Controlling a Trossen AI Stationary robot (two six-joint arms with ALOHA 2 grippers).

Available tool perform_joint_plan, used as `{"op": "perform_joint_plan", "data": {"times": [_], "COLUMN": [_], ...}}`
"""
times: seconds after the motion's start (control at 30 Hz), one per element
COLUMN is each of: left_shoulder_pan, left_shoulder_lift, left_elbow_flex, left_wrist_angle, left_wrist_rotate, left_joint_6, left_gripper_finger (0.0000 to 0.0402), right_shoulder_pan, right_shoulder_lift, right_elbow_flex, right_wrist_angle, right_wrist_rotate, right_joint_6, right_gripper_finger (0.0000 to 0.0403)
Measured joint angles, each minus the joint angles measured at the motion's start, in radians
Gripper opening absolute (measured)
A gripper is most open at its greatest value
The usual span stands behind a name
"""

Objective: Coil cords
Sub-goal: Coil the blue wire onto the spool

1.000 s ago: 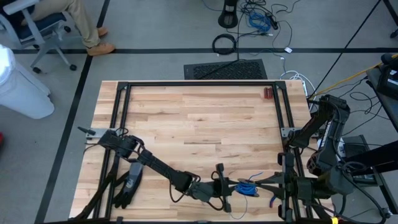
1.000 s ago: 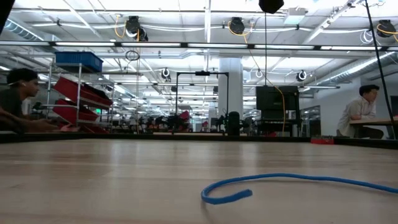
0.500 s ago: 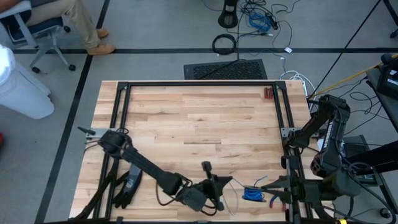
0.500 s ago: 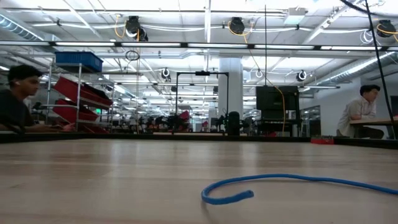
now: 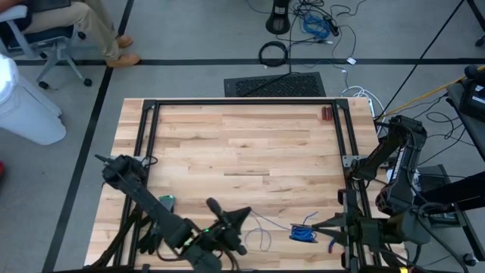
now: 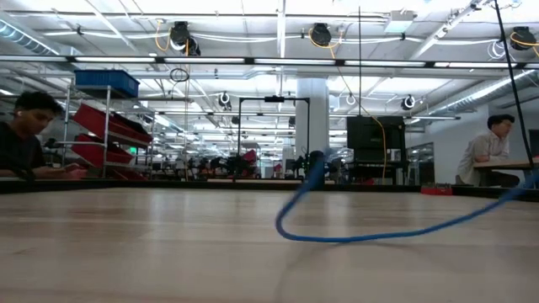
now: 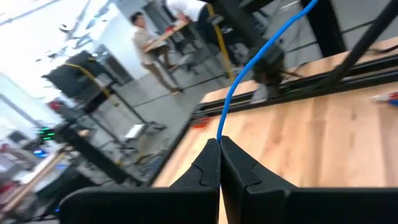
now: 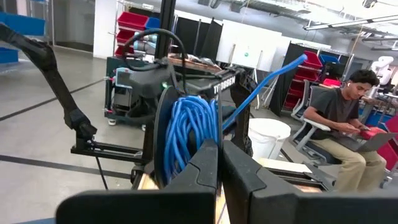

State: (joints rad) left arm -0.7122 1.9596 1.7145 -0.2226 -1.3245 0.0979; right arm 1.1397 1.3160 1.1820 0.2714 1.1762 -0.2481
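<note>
1. Cord (image 5: pixel 303 232), thin and blue, is bunched at the near right of the desk (image 5: pixel 242 144), its tail trailing left.
2. Its tail is pinched partway along by the left gripper (image 7: pixel 219 144); the coil is clamped by the right gripper (image 8: pixel 219 149).
3. Light, limp handling is expected; a hold close to the bundle is judged best.

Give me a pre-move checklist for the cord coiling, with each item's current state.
1. Left gripper shut on the blue cord: ok.
2. Right gripper shut on the coiled bundle: ok, loops sit at its jaws.
3. Cord between the grippers free of snags: ok, one loose loop hangs above the table.
4. Cord off the table in the low view: ok, it arcs up and sags.
5. Black glove clear of the cord: ok.
6. Coil tightly wound: cannot tell.
</note>
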Motion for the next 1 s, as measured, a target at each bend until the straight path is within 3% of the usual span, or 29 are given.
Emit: {"op": "perform_joint_plan", "data": {"times": [0.17,0.3,0.57,1.0], "left_shoulder_pan": [-0.026,-0.038,-0.063,-0.108], "left_shoulder_lift": [-0.045,-0.085,-0.091,-0.12], "left_elbow_flex": [0.0,0.0,0.001,0.001], "left_wrist_angle": [-0.183,-0.258,-0.267,-0.265], "left_wrist_rotate": [-0.082,-0.087,-0.089,-0.127], "left_joint_6": [-0.132,-0.24,-0.228,-0.222], "left_gripper_finger": [0.0,0.0,0.0,0.0], "right_shoulder_pan": [-0.001,-0.002,-0.043,-0.174], "right_shoulder_lift": [0.0,0.0,0.0,0.001], "right_elbow_flex": [0.0,0.0,0.0,0.0], "right_wrist_angle": [-0.015,-0.037,-0.135,-0.307], "right_wrist_rotate": [-0.003,-0.003,-0.007,-0.269], "right_joint_6": [0.02,0.039,0.117,0.28], "right_gripper_finger": [0.0,0.0,0.0,0.0]}}
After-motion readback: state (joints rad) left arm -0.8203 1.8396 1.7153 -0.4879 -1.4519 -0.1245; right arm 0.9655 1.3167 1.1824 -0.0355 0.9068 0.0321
